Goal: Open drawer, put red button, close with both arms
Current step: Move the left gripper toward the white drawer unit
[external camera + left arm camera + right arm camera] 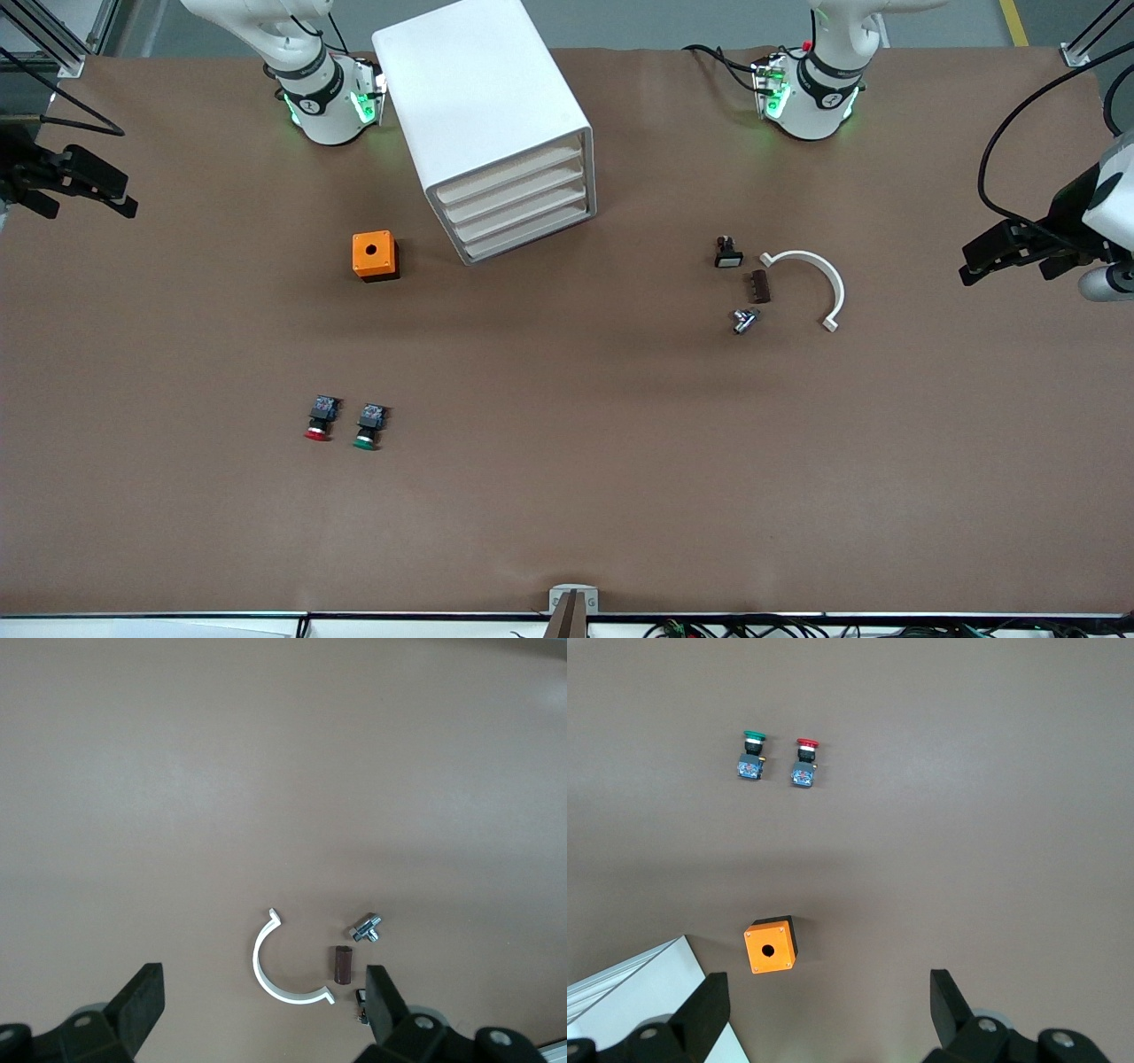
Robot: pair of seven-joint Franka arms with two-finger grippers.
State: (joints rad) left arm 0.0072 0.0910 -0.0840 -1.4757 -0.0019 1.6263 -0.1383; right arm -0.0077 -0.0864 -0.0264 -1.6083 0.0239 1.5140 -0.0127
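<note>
Brown surface [567, 496]: red button [320, 420] lies at 7 o'clock from the cabinet [496, 133], beside the green button [369, 426]; all drawers shut. Looks light, rigid, likely rolls; pinch the black body. Left pincer [261, 1005] and right pincer [824, 1005] released, waiting at the surface's ends.

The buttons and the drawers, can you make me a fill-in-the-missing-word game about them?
1. The red button lies beside a button with a ___ cap.
2. The white cabinet holds ___ drawers, all shut.
3. The small box with a hole on top is ___.
4. Both grippers, left gripper and right gripper, are ___.

Missing words: green; four; orange; open
</note>
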